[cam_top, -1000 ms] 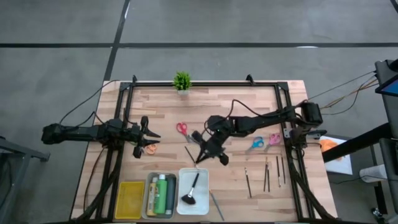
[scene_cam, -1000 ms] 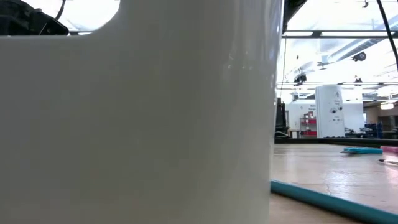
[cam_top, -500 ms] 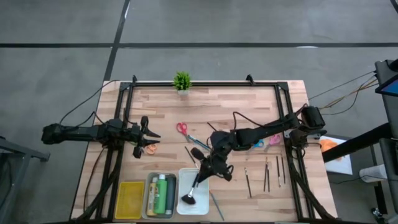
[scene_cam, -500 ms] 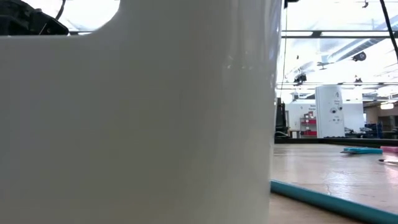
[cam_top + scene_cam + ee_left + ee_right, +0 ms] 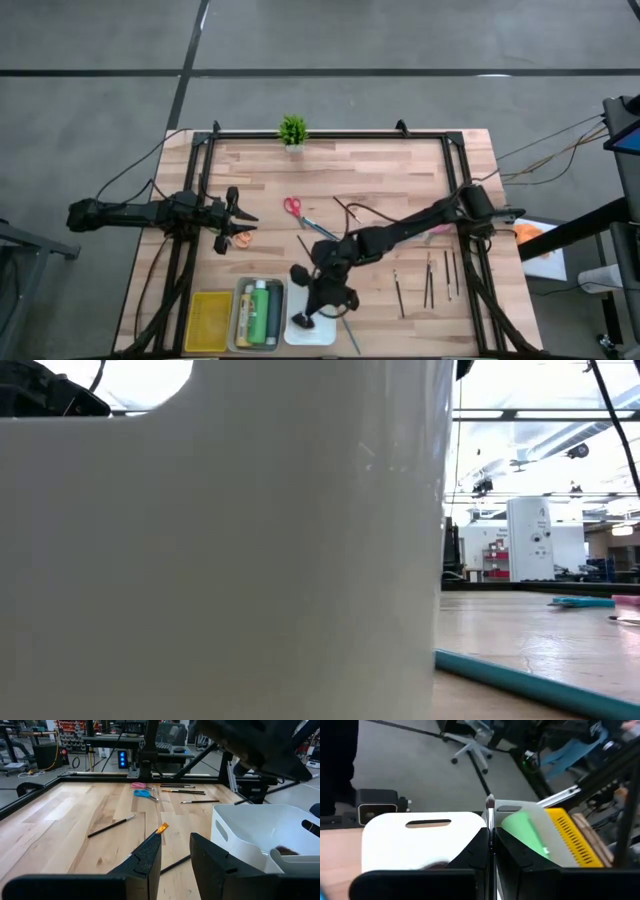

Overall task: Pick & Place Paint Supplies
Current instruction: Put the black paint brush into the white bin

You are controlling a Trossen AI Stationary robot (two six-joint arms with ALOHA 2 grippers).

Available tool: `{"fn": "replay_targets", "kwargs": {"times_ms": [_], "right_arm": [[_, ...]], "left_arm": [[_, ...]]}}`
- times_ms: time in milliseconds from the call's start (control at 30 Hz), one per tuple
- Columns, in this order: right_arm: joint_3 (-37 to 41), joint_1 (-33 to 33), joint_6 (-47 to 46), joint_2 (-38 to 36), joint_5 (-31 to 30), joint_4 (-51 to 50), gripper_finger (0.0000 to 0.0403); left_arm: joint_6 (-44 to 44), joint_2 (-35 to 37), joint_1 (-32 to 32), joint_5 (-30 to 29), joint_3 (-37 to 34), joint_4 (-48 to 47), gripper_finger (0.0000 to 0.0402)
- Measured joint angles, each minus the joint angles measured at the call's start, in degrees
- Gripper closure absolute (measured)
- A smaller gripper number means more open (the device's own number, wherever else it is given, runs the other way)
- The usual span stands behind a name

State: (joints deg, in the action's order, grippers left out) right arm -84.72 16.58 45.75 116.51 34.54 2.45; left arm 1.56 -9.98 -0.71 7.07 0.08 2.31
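My right gripper (image 5: pixel 318 298) hangs over the white tray (image 5: pixel 296 338) at the near edge, shut on a thin brush (image 5: pixel 490 812). A large dark brush (image 5: pixel 303 320) lies in that tray. Green paint bottles (image 5: pixel 260 312) lie in the grey tray beside it. More thin brushes (image 5: pixel 428 280) lie flat on the table at the right, and red scissors (image 5: pixel 291 206) lie mid-table. My left gripper (image 5: pixel 236 215) waits open at the left, next to orange scissors (image 5: pixel 242 240). My right gripper pinches the thin brush between its two shut fingers. The brush's pale end (image 5: pixel 490 800) sticks out past the fingertips, running along them. The fingers slant down toward the table's near edge. The brush is lifted clear, above the white tray (image 5: pixel 420 840).
A yellow tray (image 5: pixel 210 320) stands left of the grey one. A teal pencil (image 5: pixel 348 332) lies right of the white tray and another brush (image 5: pixel 303 245) mid-table. A small potted plant (image 5: pixel 292 129) stands at the far edge. The white tray's wall (image 5: pixel 220 560) fills the low view.
My right gripper has travelled from mid-table toward the near edge and somewhat leftward, ending over the white tray. Its wrist rolled on the way, and it stayed shut.
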Motion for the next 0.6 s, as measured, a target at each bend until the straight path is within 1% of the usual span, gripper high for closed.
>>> {"fn": "replay_targets", "kwargs": {"times_ms": [167,267,400,600], "right_arm": [[-3.99,0.08,-0.34,4.1,-0.26,-5.68,0.0386],[-5.25,0.16,-0.97,6.34,-0.24,-6.39,0.0386],[-5.49,0.18,-2.09,8.32,-0.23,-6.65,0.0386],[-4.93,0.06,-1.95,8.92,-1.14,-8.22,0.0386]], "left_arm": [[0.0,0.0,0.0,0.0,0.0,0.0,0.0297],[0.0,0.0,0.0,0.0,-0.02,0.0,0.0297],[0.01,-0.24,0.0,0.0,0.0,0.11,0.0297],[0.0,-0.37,0.0,-0.02,0.0,0.0,0.0297]]}}
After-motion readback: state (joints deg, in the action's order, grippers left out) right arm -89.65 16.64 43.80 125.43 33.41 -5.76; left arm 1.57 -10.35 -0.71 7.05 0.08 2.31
